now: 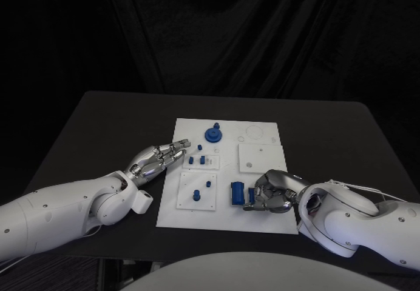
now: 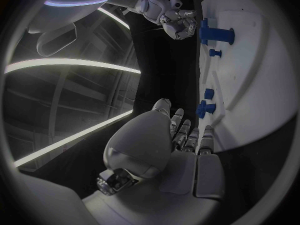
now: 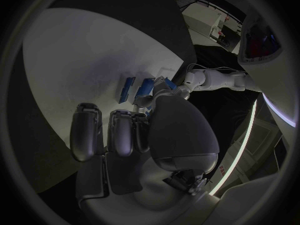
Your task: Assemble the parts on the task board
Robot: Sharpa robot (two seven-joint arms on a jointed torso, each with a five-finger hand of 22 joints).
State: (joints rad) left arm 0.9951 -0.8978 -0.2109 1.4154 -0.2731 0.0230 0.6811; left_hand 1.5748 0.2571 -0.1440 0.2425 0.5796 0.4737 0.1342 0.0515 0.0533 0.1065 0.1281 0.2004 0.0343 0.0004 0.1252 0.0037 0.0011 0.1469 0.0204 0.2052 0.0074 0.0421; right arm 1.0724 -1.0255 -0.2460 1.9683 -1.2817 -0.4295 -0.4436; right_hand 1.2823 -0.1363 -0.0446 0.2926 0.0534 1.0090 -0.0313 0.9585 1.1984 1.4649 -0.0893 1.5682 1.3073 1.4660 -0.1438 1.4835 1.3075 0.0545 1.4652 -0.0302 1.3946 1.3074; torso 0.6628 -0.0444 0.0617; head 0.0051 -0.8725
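We see the task board (image 1: 263,221), a white rect. plate, lying flat mid-table, long side running away from the robot. Far end: a blue round knob part (image 1: 213,133) standing upright, w/ faint circular outlines in the board beside it. Mid-board: small blue pegs (image 1: 198,160) on a raised white square, plus one more peg (image 1: 200,147) just beyond it. Right of these, a plain white square plate (image 1: 260,155). Near-left sub-plate (image 1: 186,200) carries two small blue pegs (image 1: 196,195), apart from each other. Near-centre: a blue rect. block (image 1: 237,193) lying flat, a second blue piece (image 1: 251,195) just beside it, partly hidden.
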